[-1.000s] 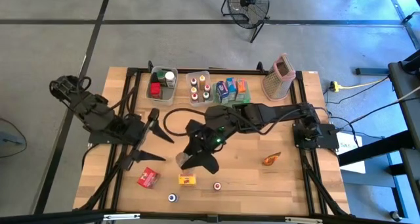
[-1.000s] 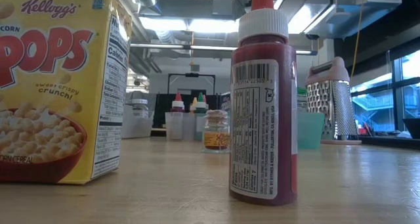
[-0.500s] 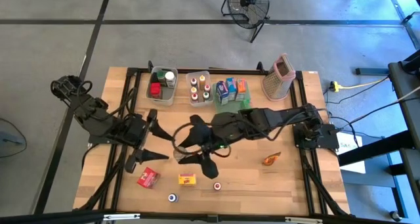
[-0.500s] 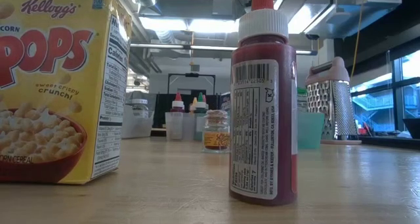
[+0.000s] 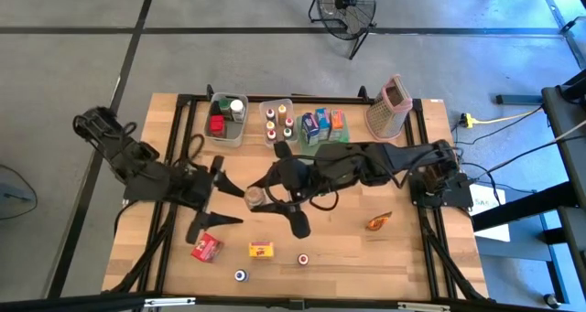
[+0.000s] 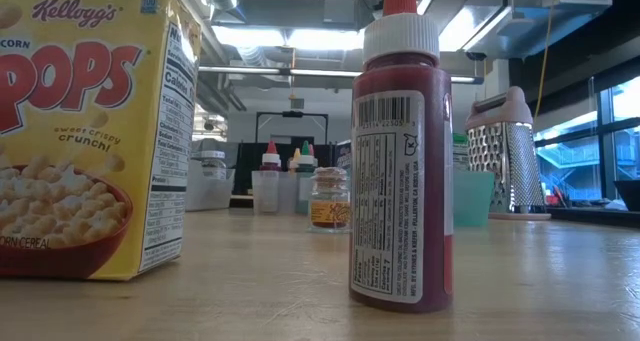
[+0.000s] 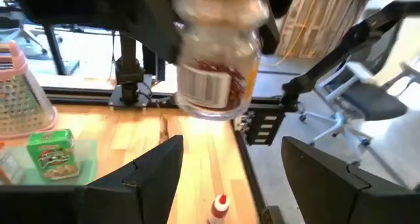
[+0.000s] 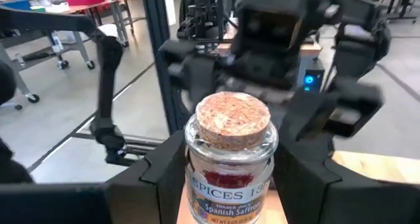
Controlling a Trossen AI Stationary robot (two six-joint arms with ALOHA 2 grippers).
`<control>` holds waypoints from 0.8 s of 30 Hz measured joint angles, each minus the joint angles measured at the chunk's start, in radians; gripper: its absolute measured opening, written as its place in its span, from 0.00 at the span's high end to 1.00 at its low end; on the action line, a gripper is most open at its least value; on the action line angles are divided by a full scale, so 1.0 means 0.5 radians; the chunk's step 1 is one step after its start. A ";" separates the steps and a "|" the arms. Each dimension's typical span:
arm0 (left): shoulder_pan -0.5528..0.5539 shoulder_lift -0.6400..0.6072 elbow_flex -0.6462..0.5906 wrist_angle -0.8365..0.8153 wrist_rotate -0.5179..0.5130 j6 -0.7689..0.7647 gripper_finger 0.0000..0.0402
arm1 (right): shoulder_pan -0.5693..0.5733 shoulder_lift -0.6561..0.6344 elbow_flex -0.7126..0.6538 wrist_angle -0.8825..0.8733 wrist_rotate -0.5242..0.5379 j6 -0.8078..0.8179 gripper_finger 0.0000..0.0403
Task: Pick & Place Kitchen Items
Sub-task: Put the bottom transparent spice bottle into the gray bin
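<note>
High view: right gripper (image 5: 259,199) pinches a small clear cork-stoppered saffron jar (image 5: 254,199) above mid-table; left gripper (image 5: 216,195), fingers spread, faces it.
Right wrist view: jar (image 8: 230,159) sits upright between the fingers.
Advice: a handover should keep it level.

Wooden counter (image 5: 385,248) on a dark frame, grey floor around it, with a floor fan (image 5: 346,3) standing beyond the far edge. Pinkish box grater (image 5: 388,106) upright at the far right corner; along the far edge sit two clear bins (image 5: 240,129) side by side, then a flat green tray (image 5: 320,140). Yellow cable (image 5: 499,118) runs off to the right.
</note>
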 joint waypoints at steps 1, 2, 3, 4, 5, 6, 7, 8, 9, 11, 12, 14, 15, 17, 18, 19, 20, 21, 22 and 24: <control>0.003 0.019 0.000 0.000 -0.021 0.019 0.37 | -0.001 0.000 -0.001 0.015 0.002 -0.006 0.53; 0.003 0.035 0.000 0.002 -0.044 0.040 0.37 | -0.004 0.000 -0.001 0.033 0.002 -0.013 0.53; 0.003 0.051 0.000 0.002 -0.077 0.066 0.37 | -0.004 0.000 -0.001 0.045 0.007 -0.021 0.53; 0.003 0.062 0.000 0.004 -0.112 0.087 0.37 | -0.004 -0.001 -0.001 0.048 0.010 -0.023 0.53; 0.003 0.072 0.000 0.012 -0.144 0.101 0.37 | -0.004 -0.002 -0.001 0.046 0.017 -0.025 0.53; 0.003 0.080 0.000 0.028 -0.164 0.111 0.37 | -0.004 -0.002 -0.001 0.044 0.029 -0.025 0.53; 0.003 0.085 0.000 0.046 -0.175 0.118 0.37 | -0.003 -0.002 -0.001 0.039 0.032 -0.026 0.53; 0.003 0.088 0.000 0.060 -0.185 0.118 0.37 | -0.002 -0.002 -0.001 0.040 0.032 -0.027 0.53; 0.003 0.090 0.000 0.078 -0.199 0.118 0.37 | -0.002 -0.002 -0.001 0.041 0.033 -0.027 0.53; 0.012 0.090 0.000 0.124 -0.230 0.134 0.37 | -0.003 -0.002 -0.001 0.044 0.036 -0.027 0.53; 0.019 0.090 0.000 0.151 -0.238 0.147 0.37 | -0.003 -0.002 -0.001 0.042 0.038 -0.027 0.53; 0.032 0.090 0.000 0.193 -0.242 0.150 0.37 | -0.003 -0.002 -0.001 0.042 0.039 -0.027 0.53; 0.040 0.090 0.000 0.217 -0.243 0.152 0.37 | -0.004 -0.002 -0.001 0.043 0.047 -0.028 0.53; 0.058 0.090 0.000 0.264 -0.238 0.154 0.37 | -0.003 -0.002 -0.001 0.046 0.089 -0.044 0.53; 0.068 0.090 0.000 0.284 -0.230 0.155 0.37 | -0.004 -0.002 -0.001 0.046 0.091 -0.051 0.53; 0.083 0.096 0.000 0.300 -0.220 0.155 0.37 | -0.004 -0.002 -0.001 0.048 0.091 -0.053 0.53; 0.101 0.101 0.000 0.310 -0.213 0.156 0.37 | -0.004 -0.002 -0.001 0.052 0.091 -0.057 0.53; 0.115 0.107 0.000 0.312 -0.208 0.155 0.37 | -0.004 -0.002 -0.001 0.057 0.092 -0.059 0.53; 0.125 0.112 0.000 0.318 -0.198 0.155 0.37 | -0.004 -0.002 -0.001 0.054 0.096 -0.065 0.53; 0.141 0.120 0.000 0.327 -0.156 0.155 0.37 | -0.004 -0.002 -0.001 0.059 0.093 -0.073 0.53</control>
